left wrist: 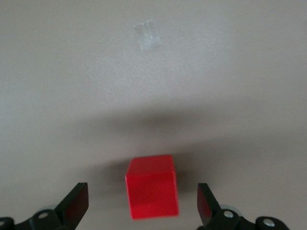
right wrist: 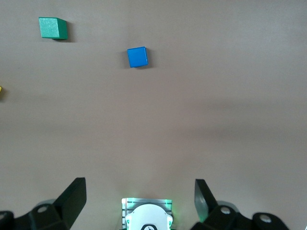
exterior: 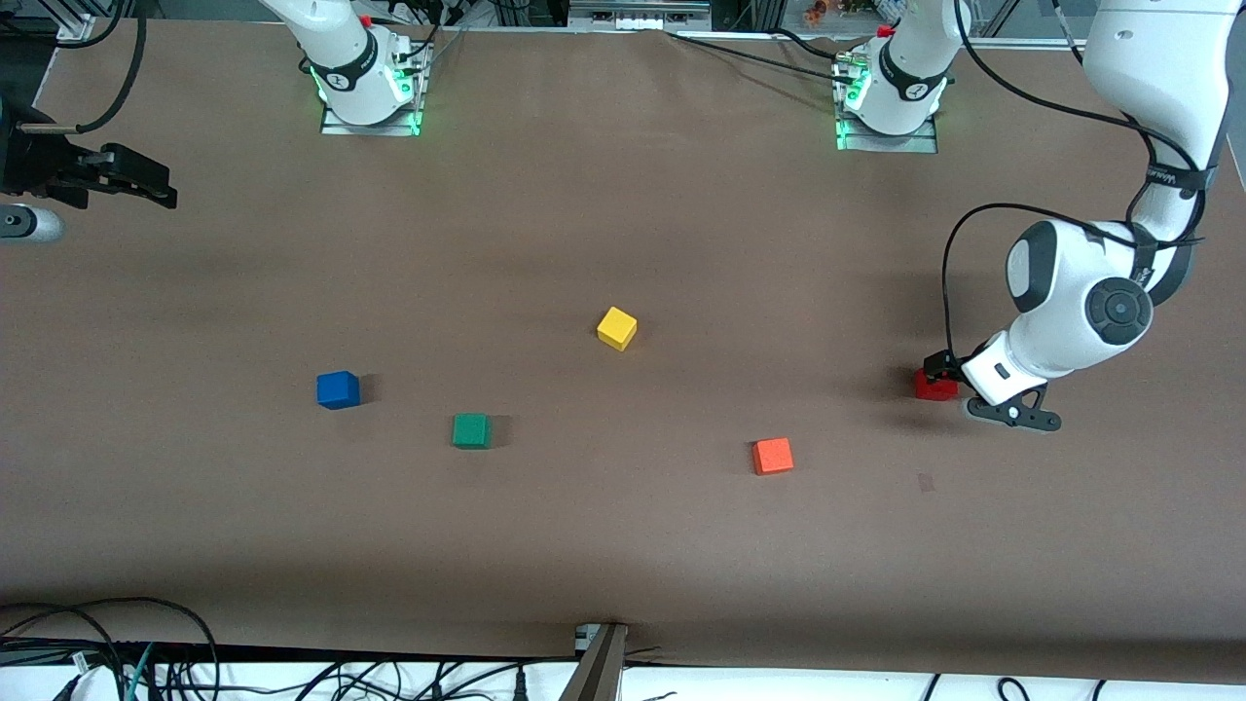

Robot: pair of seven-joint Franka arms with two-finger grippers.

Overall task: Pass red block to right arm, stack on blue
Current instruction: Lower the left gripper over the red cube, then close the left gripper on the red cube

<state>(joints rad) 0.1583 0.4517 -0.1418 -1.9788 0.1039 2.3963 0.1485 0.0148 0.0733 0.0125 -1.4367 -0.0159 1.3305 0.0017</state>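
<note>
Five cubes lay on the surface [exterior: 623,224], one of each colour: red block [exterior: 934,387], blue [exterior: 338,389], green [exterior: 471,430], yellow [exterior: 616,328], orange [exterior: 772,456]. No writing was legible. The left gripper [left wrist: 142,203] was still above the red block near the left arm's end, jaws released. The right gripper [right wrist: 140,201] waited, jaws released.

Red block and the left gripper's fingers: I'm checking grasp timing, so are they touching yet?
Apart. The left wrist view shows the red block below the open fingers of the left gripper, with bare table visible on both sides.
</note>
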